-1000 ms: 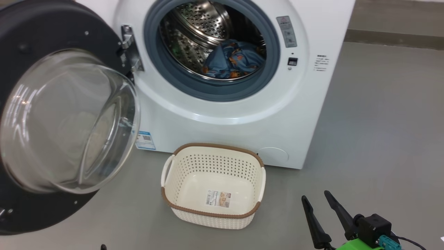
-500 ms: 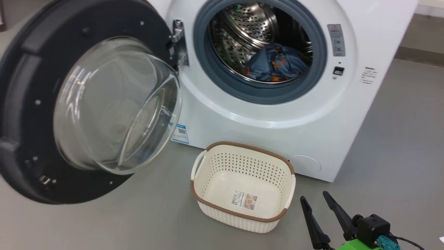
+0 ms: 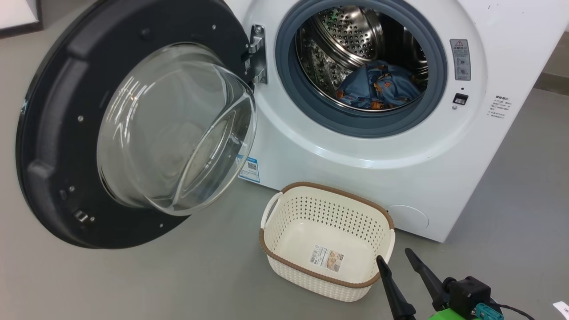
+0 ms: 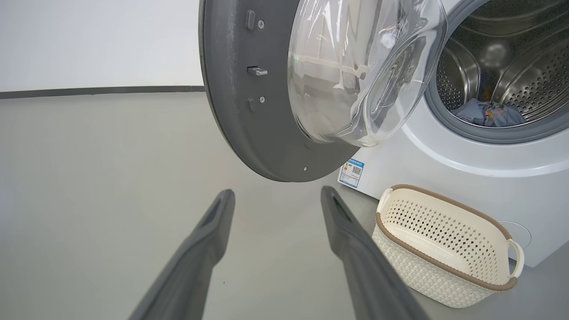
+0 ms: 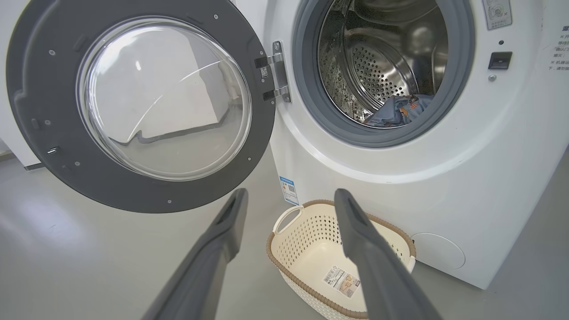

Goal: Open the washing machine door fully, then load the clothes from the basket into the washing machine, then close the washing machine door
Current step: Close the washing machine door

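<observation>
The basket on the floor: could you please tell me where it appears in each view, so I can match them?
Head view: the basket stands lower centre-right, before the washing machine.
Left wrist view: basket at lower right.
Right wrist view: basket at bottom centre, cut by the lower edge.
Shared landmark: the blue label on the machine's front, up-left of the basket in all three.

Head camera looks down; both wrist cameras, lower, share the basket (image 3: 320, 211).
</observation>
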Motion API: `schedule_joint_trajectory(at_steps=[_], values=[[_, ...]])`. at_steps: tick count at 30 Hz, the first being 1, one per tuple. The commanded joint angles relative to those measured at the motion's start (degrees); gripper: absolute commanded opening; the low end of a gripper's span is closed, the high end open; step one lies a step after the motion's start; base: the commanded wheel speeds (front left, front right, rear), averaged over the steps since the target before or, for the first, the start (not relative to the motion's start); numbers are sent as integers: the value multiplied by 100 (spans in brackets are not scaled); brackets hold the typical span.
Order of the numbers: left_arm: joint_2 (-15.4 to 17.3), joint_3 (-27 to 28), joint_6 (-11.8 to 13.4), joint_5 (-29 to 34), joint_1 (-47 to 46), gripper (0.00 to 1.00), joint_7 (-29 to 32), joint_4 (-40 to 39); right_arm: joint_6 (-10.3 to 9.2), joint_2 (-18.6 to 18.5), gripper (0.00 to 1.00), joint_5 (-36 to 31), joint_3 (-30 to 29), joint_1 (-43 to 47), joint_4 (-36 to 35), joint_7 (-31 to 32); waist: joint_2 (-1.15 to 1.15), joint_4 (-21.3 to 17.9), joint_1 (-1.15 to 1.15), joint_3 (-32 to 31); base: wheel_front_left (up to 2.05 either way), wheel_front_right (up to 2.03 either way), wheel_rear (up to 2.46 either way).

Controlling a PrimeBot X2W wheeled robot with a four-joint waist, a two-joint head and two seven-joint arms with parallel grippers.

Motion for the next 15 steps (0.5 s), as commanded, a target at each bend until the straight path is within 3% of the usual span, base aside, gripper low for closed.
schedule_joint_trajectory(at_steps=[1,13,14,15], values=[[25,196,60,-57,-115,100,-30,-177,9,-1,100,25,154,-224,-107,-28,0,7,0,10,0,0,0],[25,187,140,-146,-79,100,-30,-305,9,-1,100,33,198,-289,-65,-28,0,15,0,22,0,0,0],[25,190,136,-171,-79,76,-30,-318,9,-1,100,34,197,-287,-63,-28,0,14,0,20,0,0,0],[25,190,116,-195,-80,27,-30,-331,9,-1,100,35,197,-283,-61,-28,0,12,0,18,0,0,0]])
